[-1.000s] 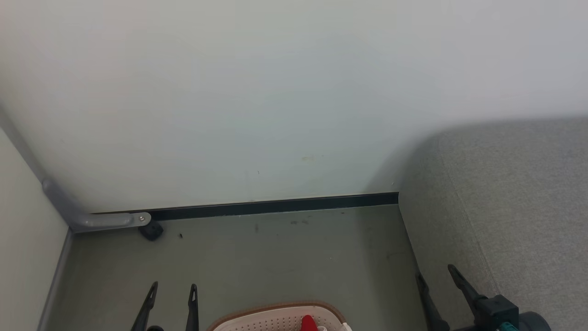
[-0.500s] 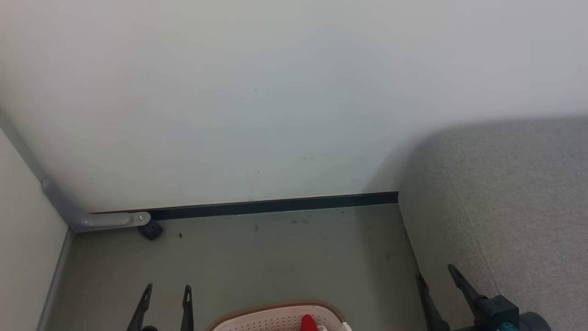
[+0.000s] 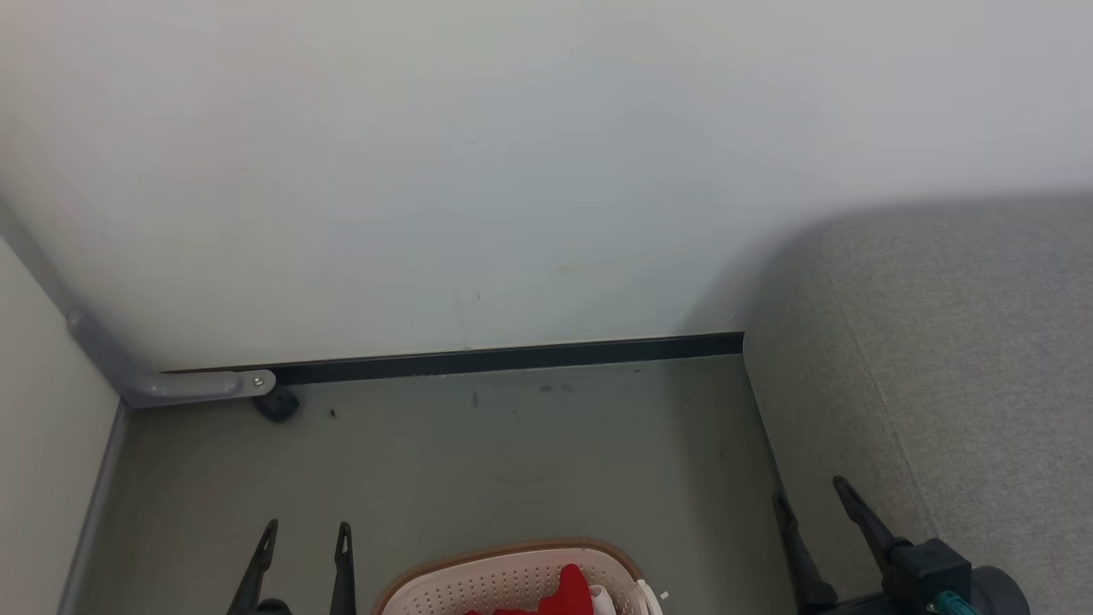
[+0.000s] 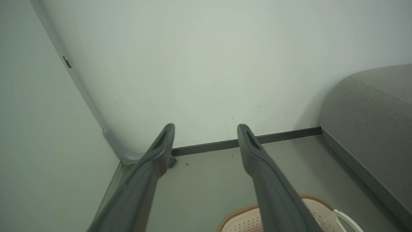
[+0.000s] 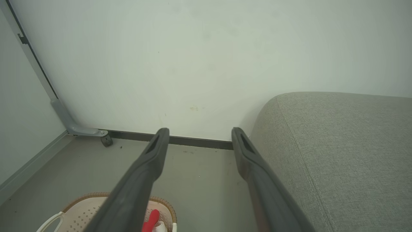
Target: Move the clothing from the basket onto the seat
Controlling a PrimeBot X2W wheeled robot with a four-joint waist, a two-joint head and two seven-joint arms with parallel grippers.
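The main hazard lies in how little of the basket the head view takes in: it sits cut off at the bottom centre of the frame, with the red clothing bunched against its right side, so a reach begun from here would probably be poorly guided. A finger coming down on the brown rim or the perforated wall could shove the light basket across the floor or tip it. The soft fabric could also be caught by a single fold, slip free, and land on the floor between the basket and the grey seat that fills the right of the frame. The left gripper, at the lower left just beside the basket, has its two dark fingers spread wide and empty, touching nothing. The right gripper, at the lower right, is likewise spread and holds nothing; it hangs close to the seat's side, and whether it brushes the upholstery cannot be told.
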